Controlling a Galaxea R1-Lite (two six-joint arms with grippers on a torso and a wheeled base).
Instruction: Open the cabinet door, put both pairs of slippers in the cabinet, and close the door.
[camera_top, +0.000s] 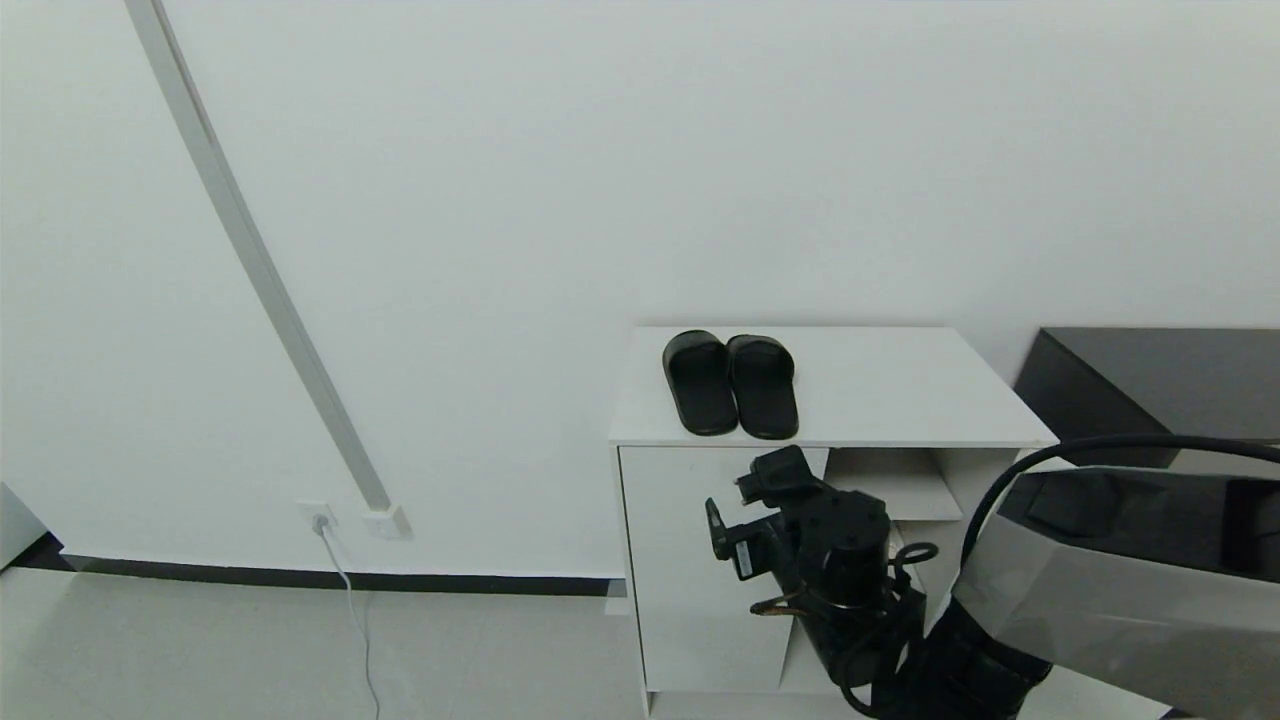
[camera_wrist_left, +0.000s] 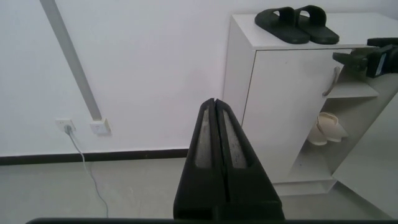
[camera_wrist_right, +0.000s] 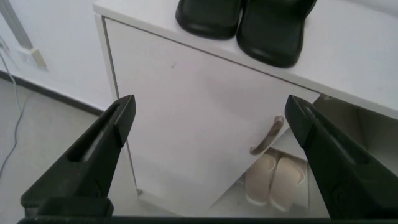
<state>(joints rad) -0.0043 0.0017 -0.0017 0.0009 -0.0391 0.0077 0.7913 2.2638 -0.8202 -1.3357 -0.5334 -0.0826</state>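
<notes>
While black rubber slippers (camera_top: 730, 384) sit atop the white wooden cabinet (camera_top: 900, 385), the right gripper (camera_wrist_right: 209, 107) gapes wide before its door handle (camera_wrist_right: 267, 135); the left gripper (camera_wrist_left: 214, 106) is closed

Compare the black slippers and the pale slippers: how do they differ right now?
The black slippers are dark; the pale slippers are cream. The black slippers lie flat on top of the cabinet; the pale slippers sit inside it, low down, seemingly propped on end. Each pair sits side by side.
</notes>
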